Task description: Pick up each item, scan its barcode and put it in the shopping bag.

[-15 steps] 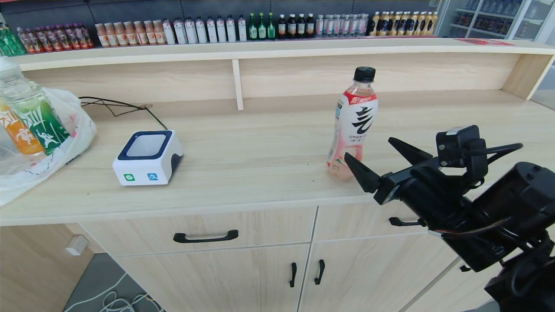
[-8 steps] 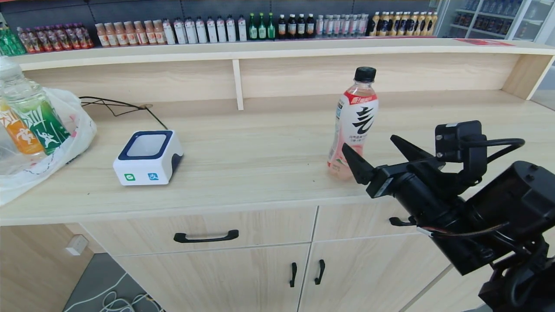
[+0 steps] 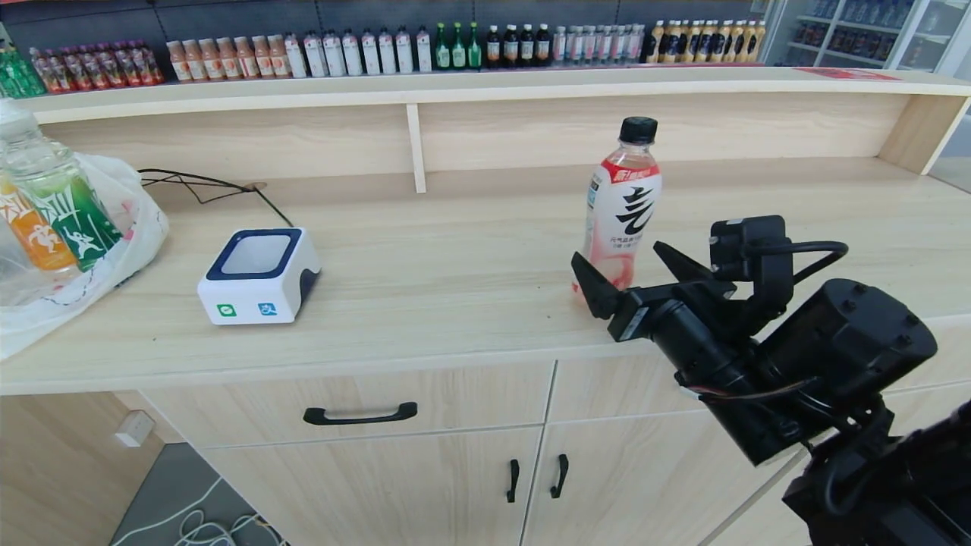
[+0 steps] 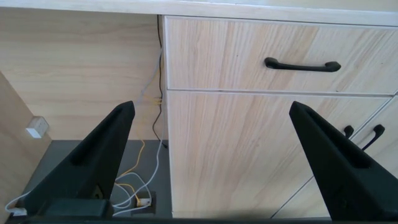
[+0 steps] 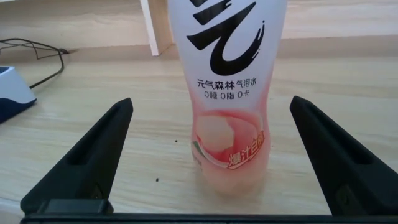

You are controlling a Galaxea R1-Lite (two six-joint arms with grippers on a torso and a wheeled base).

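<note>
A pink drink bottle (image 3: 620, 212) with a black cap stands upright on the wooden counter (image 3: 470, 265), right of centre. My right gripper (image 3: 630, 274) is open just in front of the bottle's base, one finger on each side of it and neither touching. In the right wrist view the bottle (image 5: 227, 106) stands between the open fingers (image 5: 93, 162). A white and blue barcode scanner (image 3: 258, 277) sits on the counter to the left. The white shopping bag (image 3: 83, 258) at the far left holds a clear bottle (image 3: 45, 197) with a green and orange label. My left gripper (image 4: 211, 162) hangs open below counter height, facing the cabinet fronts.
A black cable (image 3: 205, 186) runs from the scanner to the counter's back. A raised back shelf (image 3: 485, 87) with an upright divider (image 3: 415, 148) borders the counter. Drawers and doors with black handles (image 3: 360, 415) are below. Rows of bottles (image 3: 394, 49) line the far wall.
My right gripper has moved forward and to the left, closing in on the pink bottle's base with its fingers still open. Nothing else has moved.
</note>
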